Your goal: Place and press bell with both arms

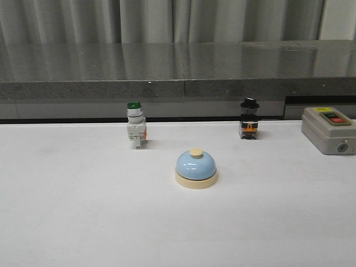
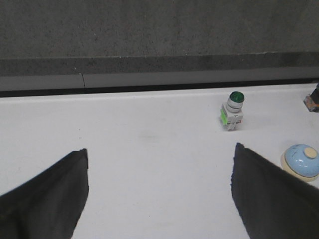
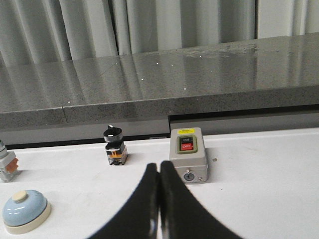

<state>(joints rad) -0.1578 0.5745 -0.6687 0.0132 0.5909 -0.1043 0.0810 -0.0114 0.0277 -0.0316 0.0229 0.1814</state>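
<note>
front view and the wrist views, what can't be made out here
- Both arms: outside the front view's frame.
- Black-capped switch: cut by the left wrist view's edge.
- Green-capped switch: cut by the right wrist view's edge.
- Grey box: yellow label too small to read; cut by the front view's edge.

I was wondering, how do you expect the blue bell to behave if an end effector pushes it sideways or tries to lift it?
The bell sits on a wide, flat cream base, so a sideways push would probably slide it across the smooth white table rather than tip it. Its glossy dome looks slippery and tapered, so pads may slip upward; gripping at the base rim seems safer. It looks rigid, probably metal.
</note>
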